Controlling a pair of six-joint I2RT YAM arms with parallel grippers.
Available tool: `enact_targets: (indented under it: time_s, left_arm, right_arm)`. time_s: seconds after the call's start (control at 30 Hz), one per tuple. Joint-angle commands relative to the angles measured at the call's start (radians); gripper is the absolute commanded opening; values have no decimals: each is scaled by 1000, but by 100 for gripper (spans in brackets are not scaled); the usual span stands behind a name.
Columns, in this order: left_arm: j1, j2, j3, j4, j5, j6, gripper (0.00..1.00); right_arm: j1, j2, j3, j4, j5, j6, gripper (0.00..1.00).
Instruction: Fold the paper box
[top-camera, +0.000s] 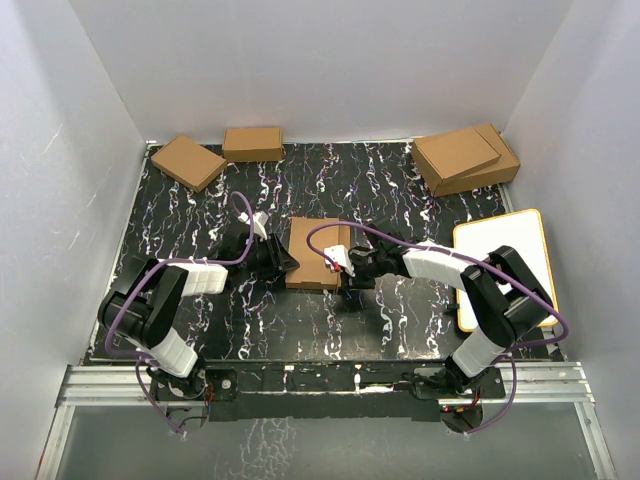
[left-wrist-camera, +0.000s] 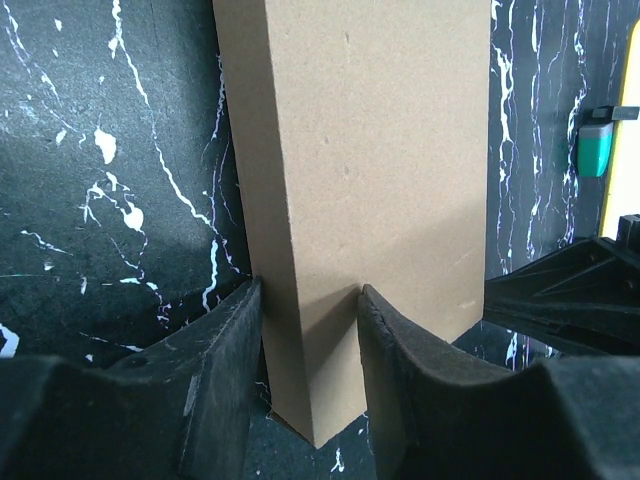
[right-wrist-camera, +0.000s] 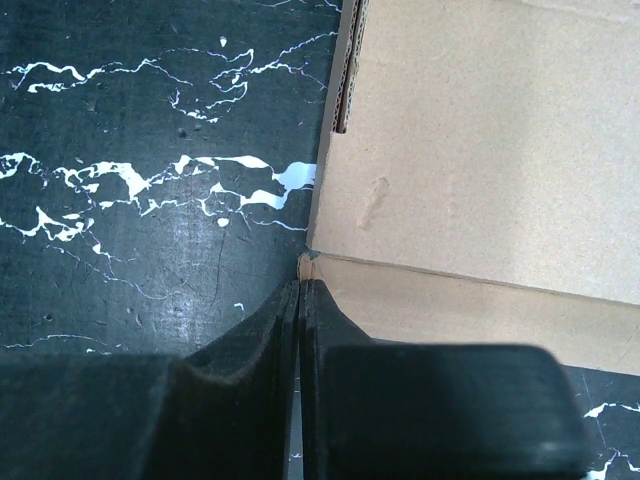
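Note:
The paper box (top-camera: 318, 240) is a thin, closed brown cardboard box lying flat on the black marbled table, between the two arms. My left gripper (top-camera: 287, 258) is at its left edge. In the left wrist view the box (left-wrist-camera: 370, 150) runs away from the camera, and my left gripper (left-wrist-camera: 310, 300) is shut on its near end, one pad on each face. My right gripper (top-camera: 347, 268) is at the box's right side. In the right wrist view the jaws (right-wrist-camera: 301, 282) are pressed together, with their tips against a corner of the box (right-wrist-camera: 480, 150).
Two small brown boxes (top-camera: 188, 161) (top-camera: 252, 143) lie at the back left. Two larger stacked brown boxes (top-camera: 465, 158) sit at the back right. A white board with a yellow rim (top-camera: 503, 265) lies on the right. White walls enclose the table.

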Motion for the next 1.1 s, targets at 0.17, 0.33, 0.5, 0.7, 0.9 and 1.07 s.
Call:
enact_targets:
  time_s: [0.17, 0.33, 0.5, 0.7, 0.9, 1.07]
  left_arm:
    - [-10, 54, -16, -141, -16, 31, 38]
    - [-10, 56, -14, -136, -8, 26, 38]
    - [-10, 54, -14, -136, -5, 22, 38]
    - [-10, 53, -14, -136, -4, 17, 37]
    - [-10, 52, -19, -142, -8, 19, 37]
    - [-10, 48, -25, -143, -14, 17, 37]
  right_arm:
    - [13, 16, 34, 44, -12, 19, 8]
    - [32, 20, 47, 46, 2, 43, 8]
    - [46, 20, 56, 48, 11, 56, 8]
    - [54, 15, 66, 48, 17, 83, 8]
    - [54, 21, 76, 45, 55, 117, 8]
    - [50, 5, 57, 39, 61, 122, 8]
